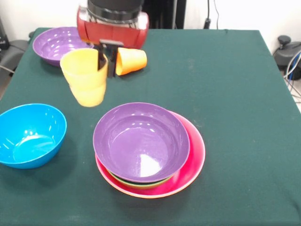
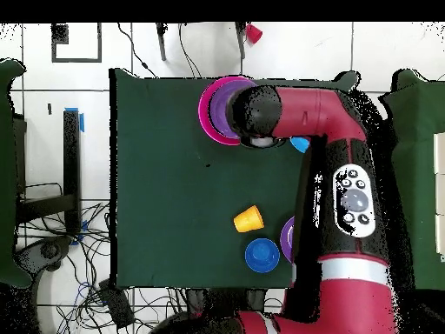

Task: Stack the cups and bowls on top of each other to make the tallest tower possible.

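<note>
The fingers (image 1: 106, 60) pinch the yellow cup's (image 1: 86, 76) rim, holding it aloft

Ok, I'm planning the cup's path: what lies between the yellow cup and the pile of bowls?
Nothing: in the front view only bare green tablecloth lies between the yellow cup and the tower, whose top is a purple bowl.

The arm (image 2: 335, 165) is glossy red with rounded, tube-like segments and black joints. On its upper side sits a light grey oval panel (image 2: 355, 200) dotted with small dark buttons (what they are marked with is too small to read). A pale grey band rings the red casing near the base. From the front, the wrist (image 1: 113, 21) shows as a red housing under a black ribbed collar.
</note>
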Controlling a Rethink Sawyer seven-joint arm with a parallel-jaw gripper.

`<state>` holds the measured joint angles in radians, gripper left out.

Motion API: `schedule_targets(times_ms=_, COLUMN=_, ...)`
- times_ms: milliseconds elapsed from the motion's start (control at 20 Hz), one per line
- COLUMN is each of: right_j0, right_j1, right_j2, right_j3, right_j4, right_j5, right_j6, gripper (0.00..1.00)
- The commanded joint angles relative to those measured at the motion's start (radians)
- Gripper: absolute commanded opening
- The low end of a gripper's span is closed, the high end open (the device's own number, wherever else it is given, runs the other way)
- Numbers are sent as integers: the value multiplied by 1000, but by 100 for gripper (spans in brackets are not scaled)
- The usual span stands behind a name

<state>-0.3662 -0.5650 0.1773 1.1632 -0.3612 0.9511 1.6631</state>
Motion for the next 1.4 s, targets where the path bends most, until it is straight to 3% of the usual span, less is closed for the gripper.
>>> schedule_targets(times_ms=50, right_j0=49, right_j1=147, right_j2=-1, right_j3=-198, right_j4=28, right_j5=138, right_j6=188, gripper=0)
schedule_targets(times_ms=250, right_j0=80, right_j1=183, right_j2=-15, right_j3=-275, right_j4=29, right_j5=199, right_j6=188, gripper=0)
schedule_targets(times_ms=450, right_j0=125, right_j1=216, right_j2=-46, right_j3=-301, right_j4=49, right_j5=203, right_j6=273, gripper=0)
schedule_targets(times_ms=850, right_j0=167, right_j1=240, right_j2=-63, right_j3=-267, right_j4=134, right_j5=142, right_j6=371, gripper=0)
schedule_targets(times_ms=1100, right_j0=199, right_j1=283, right_j2=-114, right_j3=-261, right_j4=118, right_j5=80, right_j6=440, gripper=0)
schedule_targets(times_ms=1400, right_j0=199, right_j1=341, right_j2=-115, right_j3=-256, right_j4=115, right_j5=11, right_j6=438, gripper=0)
